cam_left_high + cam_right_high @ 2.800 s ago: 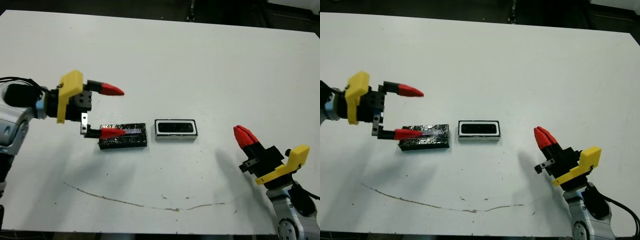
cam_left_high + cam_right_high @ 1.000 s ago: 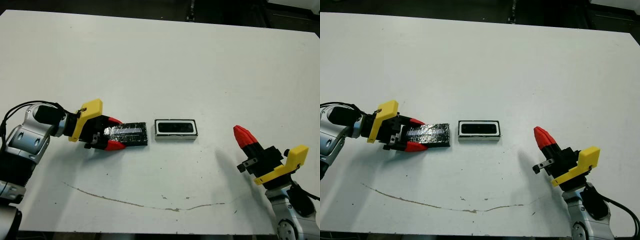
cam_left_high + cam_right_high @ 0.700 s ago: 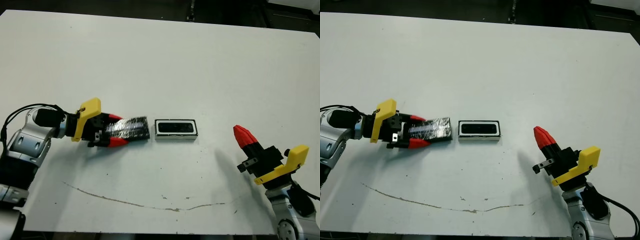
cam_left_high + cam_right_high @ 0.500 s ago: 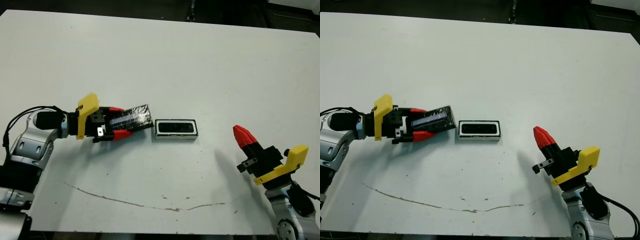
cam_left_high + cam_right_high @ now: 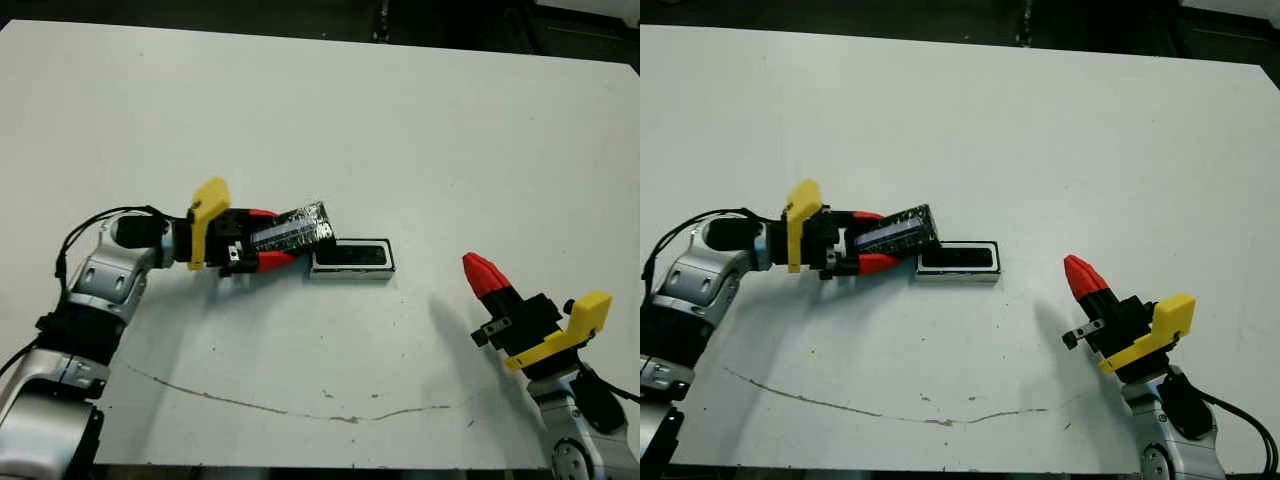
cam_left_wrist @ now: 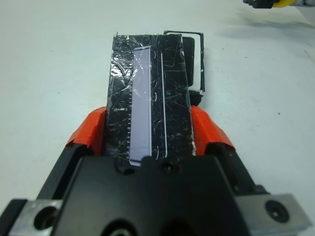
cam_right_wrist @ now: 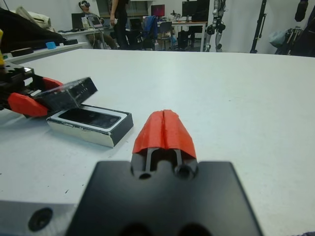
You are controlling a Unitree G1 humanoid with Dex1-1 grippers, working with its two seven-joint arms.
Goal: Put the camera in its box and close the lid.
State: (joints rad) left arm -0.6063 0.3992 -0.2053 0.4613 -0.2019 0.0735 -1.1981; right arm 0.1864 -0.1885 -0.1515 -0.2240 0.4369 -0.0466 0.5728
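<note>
My left gripper (image 5: 262, 243) squeezes the flat black foil-topped lid (image 5: 293, 229). The white-lined box (image 5: 352, 257) sits just ahead. I should level the lid, then lower it squarely.

White table (image 5: 420, 120) bearing a thin brown scratch (image 5: 250, 405); beyond it, desks (image 7: 74, 32), monitors (image 7: 158, 10) and chairs (image 7: 165, 27).

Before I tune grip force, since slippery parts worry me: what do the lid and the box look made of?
The lid looks like a rigid black slab wrapped in glossy, crinkled foil or tape, which glints in streaks. The box looks like thin card or plastic: black glossy top, pale matte sides. Neither material is certain.
</note>
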